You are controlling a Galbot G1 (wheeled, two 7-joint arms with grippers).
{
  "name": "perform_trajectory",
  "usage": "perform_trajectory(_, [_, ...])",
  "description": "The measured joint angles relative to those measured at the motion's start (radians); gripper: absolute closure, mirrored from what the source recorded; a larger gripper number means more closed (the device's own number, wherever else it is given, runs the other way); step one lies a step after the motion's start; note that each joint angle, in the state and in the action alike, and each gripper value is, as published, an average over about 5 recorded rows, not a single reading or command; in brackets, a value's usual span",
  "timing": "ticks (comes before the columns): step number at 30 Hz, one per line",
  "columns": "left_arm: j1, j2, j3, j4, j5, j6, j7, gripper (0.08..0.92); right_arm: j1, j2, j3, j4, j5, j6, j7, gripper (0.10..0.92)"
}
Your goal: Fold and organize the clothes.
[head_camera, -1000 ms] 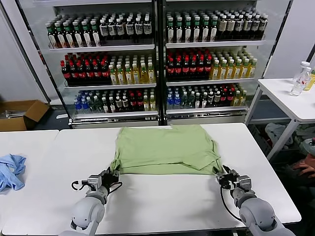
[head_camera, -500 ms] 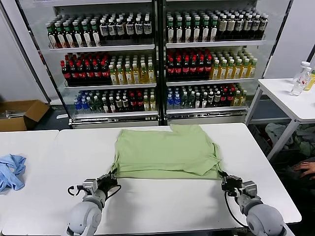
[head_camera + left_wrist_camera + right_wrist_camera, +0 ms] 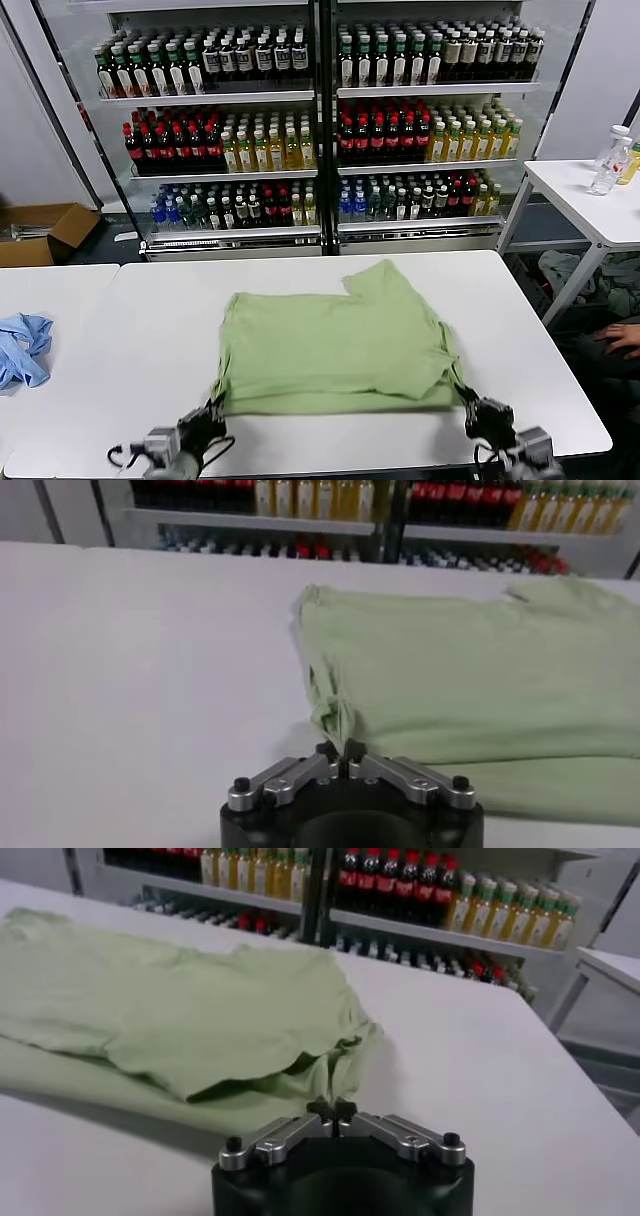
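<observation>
Shirt (image 3: 335, 350), pale green, lying folded on the white desk (image 3: 130, 330), its near corners clamped by the left claw (image 3: 205, 418) and right claw (image 3: 475, 412).

Background: glass-door cooler (image 3: 320, 130) with shelved bottles behind the white table (image 3: 130, 330); cardboard box (image 3: 40, 232) on the floor; side table (image 3: 590, 205) bearing what appear to be bottles (image 3: 612, 160).
</observation>
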Motion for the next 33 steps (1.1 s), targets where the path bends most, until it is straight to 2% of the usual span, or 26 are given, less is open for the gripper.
perform_trajectory(4, [0.062,0.003,-0.024,-0.044,0.019,0.0,-0.008,0.883,-0.032,0.008,0.014,0.045,-0.031,-0.006,0.011,0.749])
perform_trajectory(10, [0.09,0.022,-0.066,-0.103,0.015,0.001,0.001,0.73,0.01,0.003,0.015,0.081,-0.018,-0.024,0.046,0.576])
perform_trajectory(16, [0.021,0.062,-0.084,-0.107,-0.005,-0.01,0.011,0.54,0.197,0.006,-0.044,0.009,0.051,-0.056,0.084,0.402])
perform_trajectory(21, [-0.103,0.092,-0.064,-0.033,-0.033,-0.017,0.01,0.392,0.426,0.035,-0.15,-0.134,0.116,-0.088,0.11,0.259])
perform_trajectory(24, [-0.2,0.105,-0.037,0.038,-0.042,-0.023,0.006,0.306,0.569,0.063,-0.22,-0.237,0.144,-0.103,0.118,0.213])
perform_trajectory(28, [-0.331,0.111,0.008,0.15,-0.049,-0.022,0.002,0.209,0.748,0.107,-0.311,-0.39,0.165,-0.116,0.12,0.203])
perform_trajectory(33, [-0.479,0.11,0.063,0.297,-0.058,-0.017,0.001,0.178,0.952,0.169,-0.406,-0.593,0.181,-0.121,0.117,0.203])
